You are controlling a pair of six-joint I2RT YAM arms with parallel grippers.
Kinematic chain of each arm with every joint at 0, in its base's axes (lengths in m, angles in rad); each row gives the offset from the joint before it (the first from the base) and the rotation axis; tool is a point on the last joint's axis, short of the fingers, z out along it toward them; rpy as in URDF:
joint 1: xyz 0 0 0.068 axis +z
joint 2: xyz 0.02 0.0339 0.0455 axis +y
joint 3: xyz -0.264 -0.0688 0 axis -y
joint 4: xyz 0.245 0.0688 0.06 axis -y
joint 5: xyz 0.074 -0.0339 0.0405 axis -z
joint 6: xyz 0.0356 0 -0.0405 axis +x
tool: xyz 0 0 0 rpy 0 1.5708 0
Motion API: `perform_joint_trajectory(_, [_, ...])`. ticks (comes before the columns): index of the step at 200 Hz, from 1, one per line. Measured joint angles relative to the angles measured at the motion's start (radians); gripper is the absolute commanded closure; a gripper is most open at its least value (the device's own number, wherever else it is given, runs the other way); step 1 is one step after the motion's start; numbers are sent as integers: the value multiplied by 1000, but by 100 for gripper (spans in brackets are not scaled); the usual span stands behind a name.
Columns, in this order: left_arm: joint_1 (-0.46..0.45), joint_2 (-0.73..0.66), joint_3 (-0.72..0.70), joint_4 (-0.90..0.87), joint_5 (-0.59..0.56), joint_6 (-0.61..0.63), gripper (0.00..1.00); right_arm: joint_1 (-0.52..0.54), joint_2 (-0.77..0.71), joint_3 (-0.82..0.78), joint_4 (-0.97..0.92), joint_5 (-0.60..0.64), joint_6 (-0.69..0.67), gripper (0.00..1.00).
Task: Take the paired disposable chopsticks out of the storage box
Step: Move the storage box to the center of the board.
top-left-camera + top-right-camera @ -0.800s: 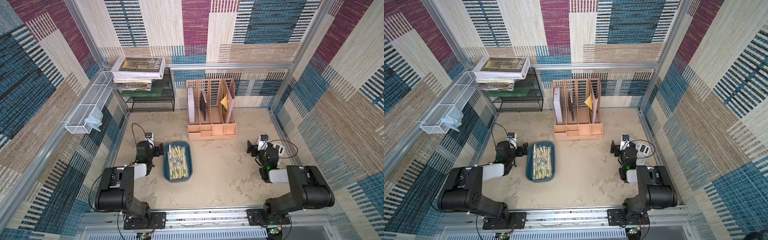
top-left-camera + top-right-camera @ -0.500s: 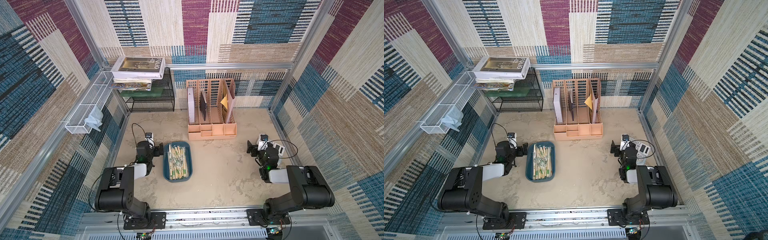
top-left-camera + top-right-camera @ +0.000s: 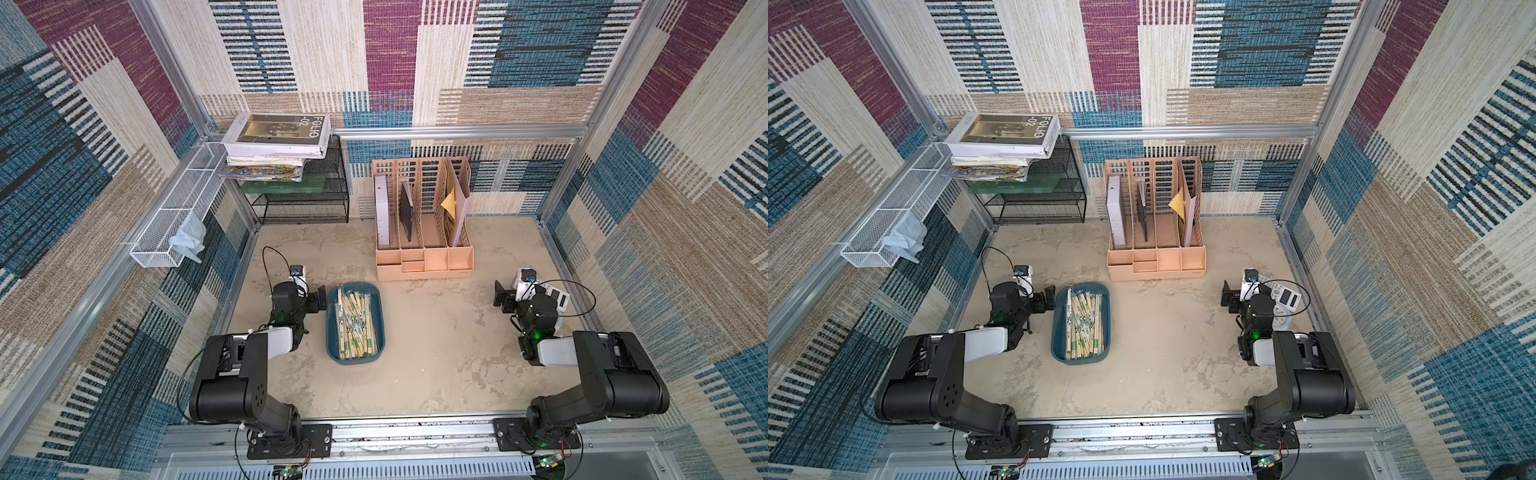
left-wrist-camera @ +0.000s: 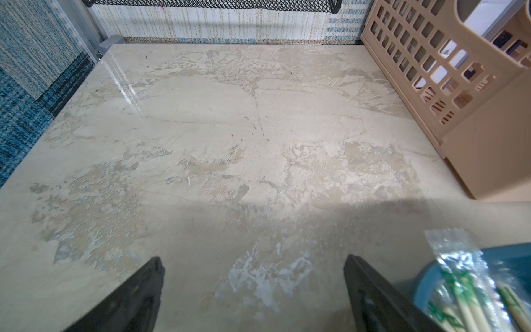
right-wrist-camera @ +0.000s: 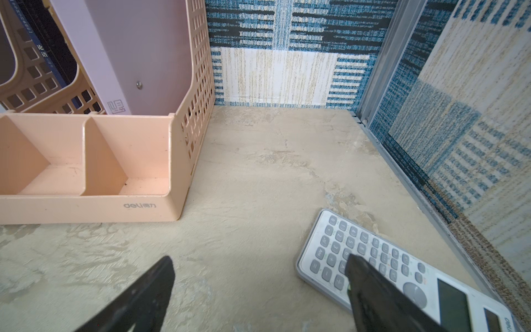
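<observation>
- The storage box (image 3: 331, 328) lies on the worktop (image 3: 436, 353) towards its left side, filled with the paired disposable chopsticks (image 3: 355, 322)
- The peach file organizer (image 3: 424, 264) at the back holds a pale folder (image 3: 381, 212), a dark book (image 3: 407, 216) and a yellow sheet (image 3: 449, 204)
- The left pincer (image 3: 319, 298) is spread wide and empty, just beside the box; the right pincer (image 3: 500, 297) is wide and empty, well apart from it
- Only the right wrist view shows the keys of a calculator (image 5: 370, 253), partly hidden by the right pincer; the left wrist view shows a wrapper end (image 4: 448, 244) rising past the box's rim

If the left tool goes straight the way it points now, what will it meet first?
Probably nothing near: the left tool, open, faces bare table, then the far wall. The file holder and the box sit off to its side. Depth is unclear.
</observation>
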Motion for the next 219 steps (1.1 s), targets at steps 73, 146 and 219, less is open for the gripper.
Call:
perform_joint_trajectory(73, [0,-206,105,-277,-83,-49,3,-28,-263,219,-466,76,186,4])
perform_joint_trajectory(146, [-4,-372,318,-700,-65,-298,1,-13,-404,346,-857,-122,401,4])
perform_joint_trajectory(219, [-92,-476,330,-959,66,-555,1,271,-470,500,-1122,-85,364,4])
